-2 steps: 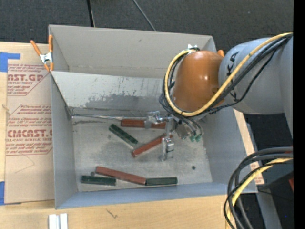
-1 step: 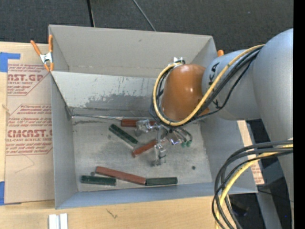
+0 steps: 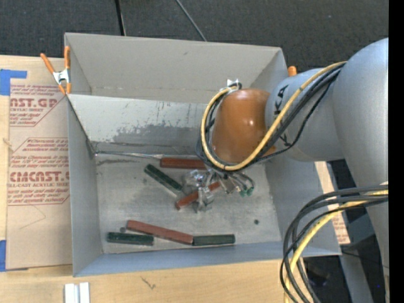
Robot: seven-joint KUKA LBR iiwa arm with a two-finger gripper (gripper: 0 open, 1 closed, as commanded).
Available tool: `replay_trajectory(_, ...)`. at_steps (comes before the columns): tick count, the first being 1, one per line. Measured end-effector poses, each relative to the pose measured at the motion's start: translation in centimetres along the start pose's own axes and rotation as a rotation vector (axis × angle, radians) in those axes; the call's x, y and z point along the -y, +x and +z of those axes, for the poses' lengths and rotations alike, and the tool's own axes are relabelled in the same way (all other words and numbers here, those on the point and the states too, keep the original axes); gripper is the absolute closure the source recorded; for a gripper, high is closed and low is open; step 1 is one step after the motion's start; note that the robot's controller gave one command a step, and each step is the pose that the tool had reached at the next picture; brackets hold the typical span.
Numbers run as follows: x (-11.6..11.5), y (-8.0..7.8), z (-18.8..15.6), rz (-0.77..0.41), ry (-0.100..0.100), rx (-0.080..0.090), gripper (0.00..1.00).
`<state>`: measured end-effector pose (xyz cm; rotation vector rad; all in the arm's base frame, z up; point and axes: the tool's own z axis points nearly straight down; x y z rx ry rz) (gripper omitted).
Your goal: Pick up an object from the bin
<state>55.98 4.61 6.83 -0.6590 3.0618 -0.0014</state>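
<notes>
1. The thing nearest the tool is a short red-brown stick. It lies flat and slanted on the floor of the bin, about the middle. The tool's tip is at this stick's right end, but I cannot tell whether it touches or is just above. I also cannot tell whether the tool is spread or pressed together, and nothing can be made out pinched in it.
2. The main risk, as I judge it, is that the stick is thin and flat against the metal. The tool may skid over it or catch only its end, and the stick could then swing or drop on the lift.
3. A dark green stick lies just beside it, to the left and further back. A slightly misplaced pinch could nudge it or take it along.
4. A second red-brown stick lies along the foot of the far wall, near the tool. The orange cover and the yellow-and-black cables hang over that area, so a snag there would be hard to spot.
5. A row of sticks by the near wall lies well apart and is unlikely to be disturbed.
6. No stick bears readable writing. Dark letters on the arm are crossed by cables and cannot be read whole.
</notes>
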Motion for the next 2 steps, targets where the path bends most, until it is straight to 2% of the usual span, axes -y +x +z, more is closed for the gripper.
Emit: replay_trajectory(2, -0.13, 0.17, -0.43, -0.014, -0.002, -0.006, 1.00)
